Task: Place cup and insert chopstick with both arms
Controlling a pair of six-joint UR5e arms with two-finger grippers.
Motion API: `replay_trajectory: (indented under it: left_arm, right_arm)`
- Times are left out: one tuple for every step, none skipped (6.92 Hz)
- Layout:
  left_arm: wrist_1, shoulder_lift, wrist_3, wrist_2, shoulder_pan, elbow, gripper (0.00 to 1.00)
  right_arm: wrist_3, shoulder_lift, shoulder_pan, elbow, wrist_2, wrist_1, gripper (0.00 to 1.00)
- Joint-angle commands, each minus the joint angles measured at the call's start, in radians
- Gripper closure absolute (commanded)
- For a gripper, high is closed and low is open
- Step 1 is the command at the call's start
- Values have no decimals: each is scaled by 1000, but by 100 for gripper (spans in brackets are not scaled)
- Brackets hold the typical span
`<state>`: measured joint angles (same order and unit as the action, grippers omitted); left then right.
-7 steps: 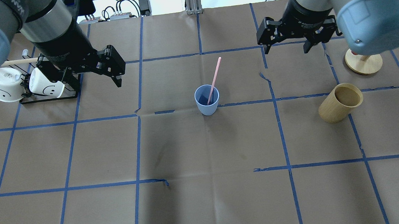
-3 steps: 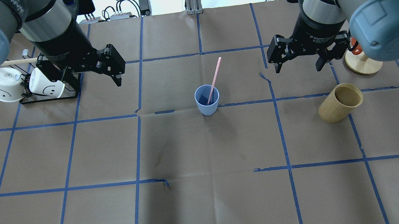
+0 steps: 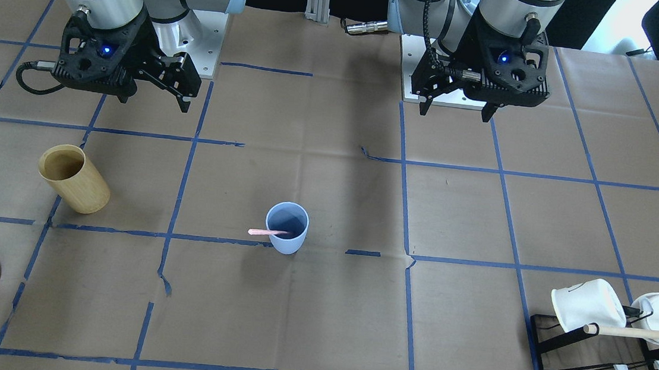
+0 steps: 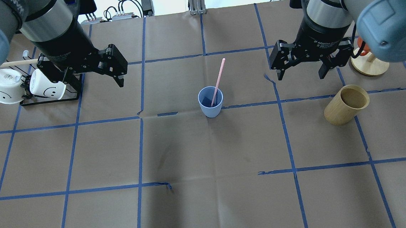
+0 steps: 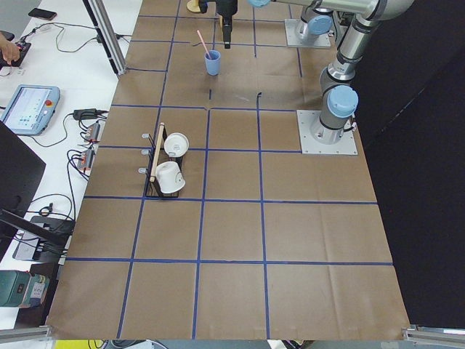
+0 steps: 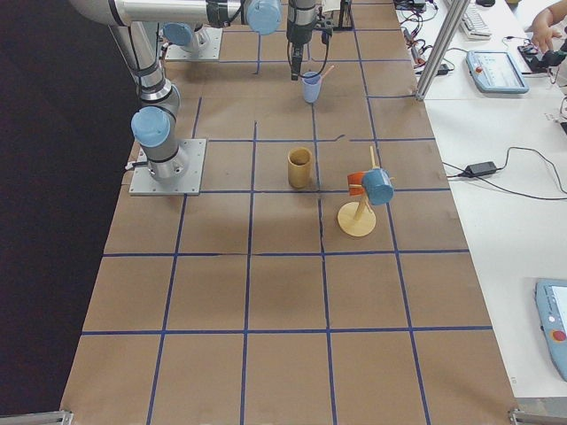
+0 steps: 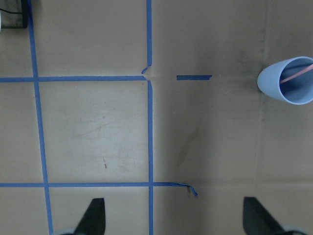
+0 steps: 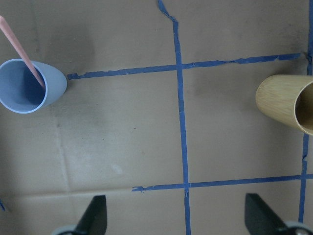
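The light blue cup (image 4: 210, 102) stands upright near the table's middle, also in the front view (image 3: 287, 229). One pink chopstick (image 4: 219, 77) leans in it, its top pointing away from the robot. It also shows in the right wrist view (image 8: 19, 49). My left gripper (image 4: 93, 82) is open and empty, hovering left of the cup near the mug rack. My right gripper (image 4: 300, 75) is open and empty, hovering right of the cup. The cup shows at the right edge of the left wrist view (image 7: 288, 81) and at the left of the right wrist view (image 8: 27, 85).
A tan wooden cylinder (image 4: 345, 104) stands right of the cup, below my right gripper. A round wooden stand (image 4: 369, 64) with an orange piece is at the far right. A black rack (image 4: 50, 99) holding two white mugs sits at the far left. Blue tape lines grid the brown paper.
My right gripper has moved toward the table's front and slightly right, staying open. The left arm, cup and chopstick have not moved.
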<state>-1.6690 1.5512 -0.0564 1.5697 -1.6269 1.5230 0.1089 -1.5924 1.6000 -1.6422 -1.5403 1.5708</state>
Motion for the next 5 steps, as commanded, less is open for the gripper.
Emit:
replay_trajectory:
  left_arm:
    - [0, 0, 0, 3, -1, 0, 0]
    - [2, 3, -2, -3, -1, 0, 0]
    - [9, 4, -2, -4, -1, -1, 0]
    - [15, 6, -2, -5, -1, 0, 0]
    - [15, 6, -2, -5, -1, 0, 0]
  right_arm:
    - [0, 3, 0, 1, -4, 3, 1]
    - [0, -1, 0, 1, -1, 2, 1]
    - [0, -3, -2, -1, -7, -3, 0]
    - [0, -3, -2, 1, -7, 3, 1]
    - [1, 5, -2, -1, -4, 5, 1]
